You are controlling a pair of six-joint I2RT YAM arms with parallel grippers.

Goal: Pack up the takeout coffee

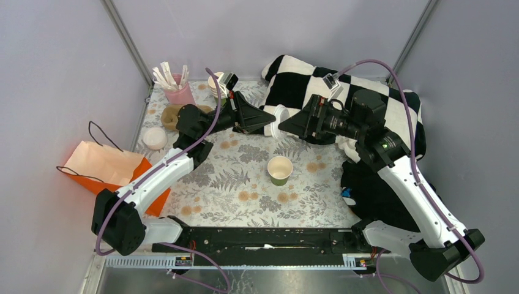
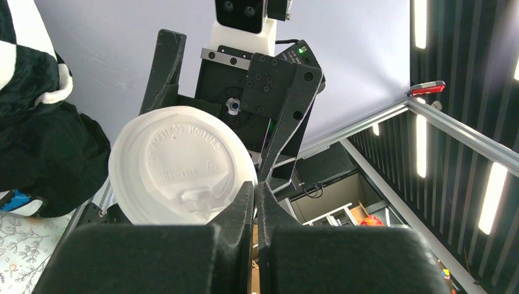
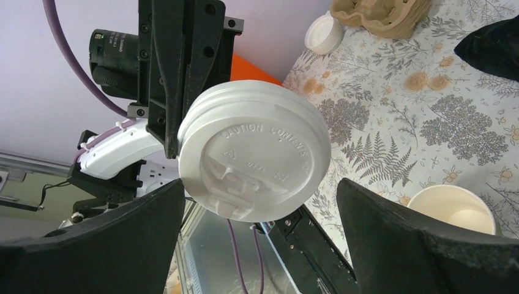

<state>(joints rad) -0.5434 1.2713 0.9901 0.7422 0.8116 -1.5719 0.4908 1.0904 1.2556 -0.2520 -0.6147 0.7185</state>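
Note:
A green paper cup [image 1: 280, 169] stands open, with no lid on it, on the floral mat; its cream rim also shows in the right wrist view [image 3: 453, 208]. No lidded cup is in view. My left gripper [image 1: 269, 122] is shut on the rim of a white plastic lid [image 1: 278, 119], held on edge in the air above the mat's far side. In the left wrist view [image 2: 256, 196] the jaws pinch the lid [image 2: 177, 162]. My right gripper [image 3: 260, 184] is open, with the lid [image 3: 254, 156], which looks double-stacked, between its spread fingers, not touching.
An orange paper bag [image 1: 104, 168] lies at the left. A loose white lid [image 1: 154, 138], a cardboard carrier [image 1: 174, 113], a pink stirrer holder [image 1: 177, 92] and stacked cups [image 1: 215, 82] sit at the back left. A checkered cloth [image 1: 294, 79] covers the back right.

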